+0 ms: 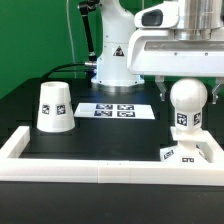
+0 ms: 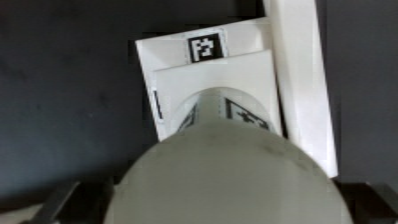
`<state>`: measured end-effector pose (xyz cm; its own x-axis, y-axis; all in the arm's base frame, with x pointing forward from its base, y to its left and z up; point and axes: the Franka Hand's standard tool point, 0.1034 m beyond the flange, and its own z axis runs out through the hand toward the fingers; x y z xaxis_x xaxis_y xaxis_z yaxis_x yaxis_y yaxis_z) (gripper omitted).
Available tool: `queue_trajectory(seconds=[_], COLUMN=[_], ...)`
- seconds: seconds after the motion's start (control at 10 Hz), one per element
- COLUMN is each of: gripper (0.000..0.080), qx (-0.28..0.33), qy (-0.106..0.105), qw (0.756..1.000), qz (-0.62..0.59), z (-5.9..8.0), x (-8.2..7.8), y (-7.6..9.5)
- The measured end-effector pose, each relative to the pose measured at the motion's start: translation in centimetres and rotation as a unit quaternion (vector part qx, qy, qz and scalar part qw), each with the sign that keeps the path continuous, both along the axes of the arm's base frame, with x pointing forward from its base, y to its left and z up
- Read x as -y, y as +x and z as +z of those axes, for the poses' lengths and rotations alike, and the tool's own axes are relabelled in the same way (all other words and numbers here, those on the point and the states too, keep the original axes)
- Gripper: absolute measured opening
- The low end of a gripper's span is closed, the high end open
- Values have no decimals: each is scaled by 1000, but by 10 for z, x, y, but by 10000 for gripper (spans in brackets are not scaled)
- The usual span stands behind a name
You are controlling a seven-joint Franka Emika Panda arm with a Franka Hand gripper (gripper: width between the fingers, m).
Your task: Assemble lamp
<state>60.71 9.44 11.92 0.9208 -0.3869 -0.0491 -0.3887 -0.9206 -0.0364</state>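
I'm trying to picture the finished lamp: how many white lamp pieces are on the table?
3: the shade stands at the exterior view's left; the bulb is upright over the base at its right. None seems hidden.

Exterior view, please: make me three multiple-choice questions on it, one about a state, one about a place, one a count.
1. How is the shade set?
A. Lying on its side
B. Standing on the table, wide end down
C. Hanging from the gripper

2. Where is the bulb?
A. Over the base, on the exterior view's right
B. Lying inside the shade
C. On the exterior view's left, behind the shade

3. How many lamp parts show?
A. One
B. Three
C. Five

Answers:
1 B, since its narrow end points up and its wide rim meets the table.
2 A, since its stem runs down towards the base there.
3 B, since only shade, bulb and base are seen.
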Motion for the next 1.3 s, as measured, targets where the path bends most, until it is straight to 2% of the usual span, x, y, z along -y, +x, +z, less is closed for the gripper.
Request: queue_trajectory(seconds=[0.2,0.5,0.7,0.9,1.0,1.1,1.3], gripper=[579,579,579,584,584,682,696], qx=[-14,-41,-53,-57,-57,-55,-24], qy=[-3,-9,-3,1,1,3,13], qw=[996,972,949,937,937,946,966], qz=[-93,-230,-309,-346,-344,-320,-256], z=[0,-1,-1,-1,-1,-1,-1], x=[-3,-9,-10,-11,-12,-12,-15], y=[-2,-3,0,0,0,0,3])
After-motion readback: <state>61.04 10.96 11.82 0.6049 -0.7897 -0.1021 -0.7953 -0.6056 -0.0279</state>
